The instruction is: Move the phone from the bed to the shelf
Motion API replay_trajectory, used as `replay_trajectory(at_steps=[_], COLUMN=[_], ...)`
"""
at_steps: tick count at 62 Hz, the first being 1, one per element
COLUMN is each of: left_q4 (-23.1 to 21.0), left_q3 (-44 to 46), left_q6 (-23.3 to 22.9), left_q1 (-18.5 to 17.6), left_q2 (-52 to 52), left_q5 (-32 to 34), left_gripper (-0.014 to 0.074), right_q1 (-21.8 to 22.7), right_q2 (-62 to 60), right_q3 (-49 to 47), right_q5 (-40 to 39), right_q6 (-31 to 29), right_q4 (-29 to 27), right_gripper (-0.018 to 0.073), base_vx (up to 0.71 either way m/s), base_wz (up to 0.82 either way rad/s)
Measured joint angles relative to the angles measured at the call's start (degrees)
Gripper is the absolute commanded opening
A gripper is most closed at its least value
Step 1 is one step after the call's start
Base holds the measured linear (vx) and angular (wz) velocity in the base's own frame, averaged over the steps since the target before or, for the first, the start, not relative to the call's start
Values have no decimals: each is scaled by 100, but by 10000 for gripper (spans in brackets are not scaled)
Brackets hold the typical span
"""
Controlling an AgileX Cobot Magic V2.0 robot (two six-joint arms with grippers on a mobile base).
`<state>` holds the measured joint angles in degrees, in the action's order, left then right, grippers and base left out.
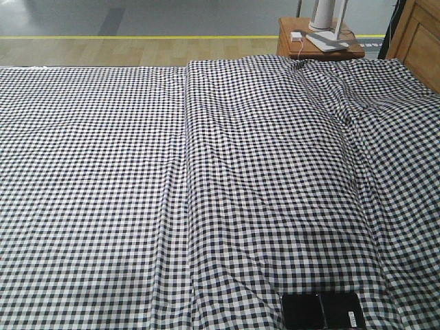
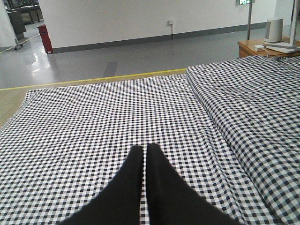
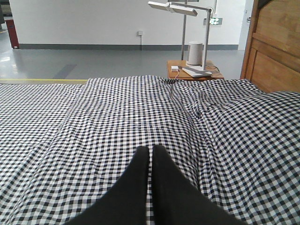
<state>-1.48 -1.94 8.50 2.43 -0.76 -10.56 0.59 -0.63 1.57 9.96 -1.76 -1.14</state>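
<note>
Phone [image 1: 322,311], front view: flat at near-right edge of bed [image 1: 137,172], untouched | left wrist: left gripper [image 2: 145,150] clenched, empty, over sheet | right wrist: right gripper [image 3: 150,150] clenched, empty; shelf [image 3: 276,51] far right | progress: none; grasp, carry and placing all left

L claw [image 2: 145,146], R claw [image 3: 150,147]: both matte black, two tapered fingers w/ rounded tips.
</note>
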Motion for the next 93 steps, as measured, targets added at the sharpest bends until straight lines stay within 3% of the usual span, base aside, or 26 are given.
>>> replay_trajectory(at_steps=[93], left_q4=[0], left_q3=[0], left_q6=[0], left_q1=[0], left_q2=[0], left_q5=[0], left_gripper=[1], right_q1=[0], right_q2=[0], right_q3=[0], right_q5=[-123], right_q6=[0], right_q4=[0], right_gripper=[-6], base_vx=[0], base_wz=[0])
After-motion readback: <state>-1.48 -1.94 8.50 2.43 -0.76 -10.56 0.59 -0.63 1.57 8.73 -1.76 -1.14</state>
